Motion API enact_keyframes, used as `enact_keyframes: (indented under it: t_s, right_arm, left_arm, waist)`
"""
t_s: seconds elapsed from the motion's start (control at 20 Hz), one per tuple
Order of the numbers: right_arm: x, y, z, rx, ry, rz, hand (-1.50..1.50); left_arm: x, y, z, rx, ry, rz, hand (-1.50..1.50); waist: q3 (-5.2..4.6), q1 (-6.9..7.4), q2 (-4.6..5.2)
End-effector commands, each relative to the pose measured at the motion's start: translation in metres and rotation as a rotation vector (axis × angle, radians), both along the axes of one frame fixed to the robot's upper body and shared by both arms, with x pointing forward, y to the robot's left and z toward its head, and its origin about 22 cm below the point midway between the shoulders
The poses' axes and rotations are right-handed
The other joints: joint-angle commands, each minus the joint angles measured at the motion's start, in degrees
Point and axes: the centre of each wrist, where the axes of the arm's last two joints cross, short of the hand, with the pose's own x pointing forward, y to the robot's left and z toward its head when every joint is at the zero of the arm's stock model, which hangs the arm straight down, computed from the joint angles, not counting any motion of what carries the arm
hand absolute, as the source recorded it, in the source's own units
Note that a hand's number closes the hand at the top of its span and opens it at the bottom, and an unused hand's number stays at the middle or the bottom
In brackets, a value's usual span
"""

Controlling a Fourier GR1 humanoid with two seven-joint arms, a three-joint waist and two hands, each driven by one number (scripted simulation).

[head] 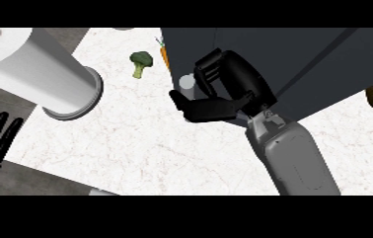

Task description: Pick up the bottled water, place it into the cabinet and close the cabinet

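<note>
While the right hand (218,91) curls around the bottled water (187,81) at the cabinet (306,64), placing and closing remain.

Table (146,143): canister (51,74) at left, broccoli (140,61) right of it, carrot (165,54) between broccoli and cabinet (306,69) at right.

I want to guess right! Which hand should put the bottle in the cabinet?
The right hand: its fingers are already curled around the bottled water beside the dark cabinet. The left hand rests open at the far edge.
</note>
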Motion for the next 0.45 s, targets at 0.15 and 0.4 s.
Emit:
enact_keyframes:
  t_s: [0.15,0.4]
  right_arm:
    - [0.045,0.019,0.021,0.127,0.072,-0.169,-1.50]
    - [0.054,0.033,0.030,0.145,0.077,-0.170,-1.50]
  left_arm:
    - [-0.002,-0.002,-0.004,-0.025,-0.001,0.001,-1.50]
    - [-0.004,0.008,-0.002,-0.004,0.009,0.023,-1.50]
  waist:
    - [0.22,-0.58,-0.06]
    - [0.26,-1.51,-0.34]
